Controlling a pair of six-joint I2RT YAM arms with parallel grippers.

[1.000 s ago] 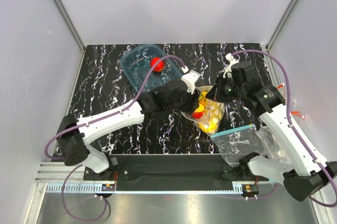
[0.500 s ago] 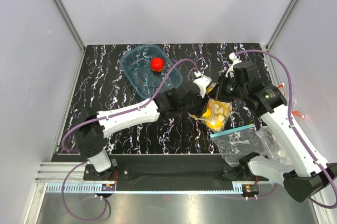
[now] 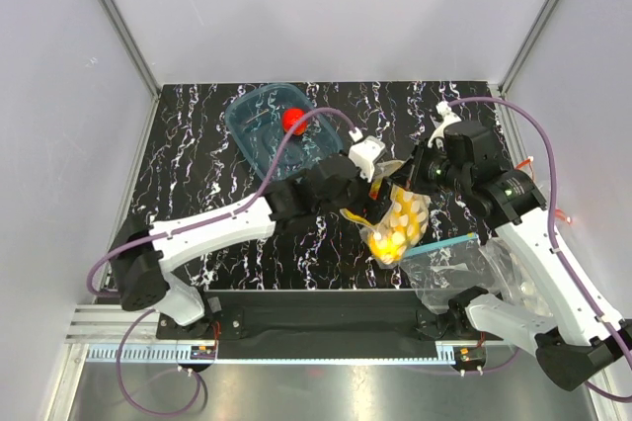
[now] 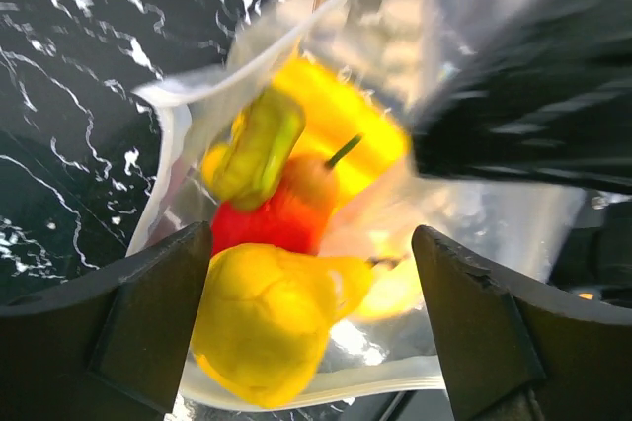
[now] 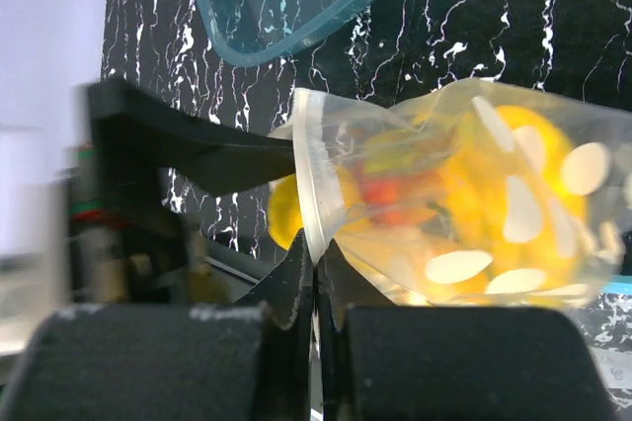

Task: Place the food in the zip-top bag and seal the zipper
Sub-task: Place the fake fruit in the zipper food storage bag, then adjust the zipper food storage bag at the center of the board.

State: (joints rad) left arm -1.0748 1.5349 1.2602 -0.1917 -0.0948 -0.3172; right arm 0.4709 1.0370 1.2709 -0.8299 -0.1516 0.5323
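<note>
Viewing the table (image 3: 197, 194) from above, we find the zip-top bag (image 3: 405, 206) at about 4 o'clock from the table's centre, held between the two grippers. Its mouth end points toward 12 o'clock and its bulging end toward 6 o'clock. Most of the food (image 3: 387, 239) shows as a yellow mass in that lower end.

The left gripper (image 4: 311, 238) has its jaws spread wide. In the left wrist view its two dark fingers (image 4: 138, 322) stand at 8 and 4 o'clock with the bag's open mouth between them. Inside we see a yellow pear-shaped piece (image 4: 276, 317), a red piece with a stem (image 4: 267, 223) above it and a yellow-green piece (image 4: 259, 144) at 11 o'clock. Whether either finger touches the plastic we cannot tell from this view.

The right gripper (image 5: 316, 268) has its jaws pressed together, pinching the zipper (image 5: 309, 189), the pale strip along the bag's mouth. The polka-dot body of the bag extends toward 3 o'clock in that view. One dark left finger reaches the mouth from 9 o'clock.

A clear blue tray (image 3: 259, 140) sits at 11 o'clock from the table's centre, with one round red piece (image 3: 293, 121) lying in it. A plain bag (image 3: 464, 271) with a teal strip (image 3: 434, 246) lies just beside the zip-top bag, at its 4 o'clock.
</note>
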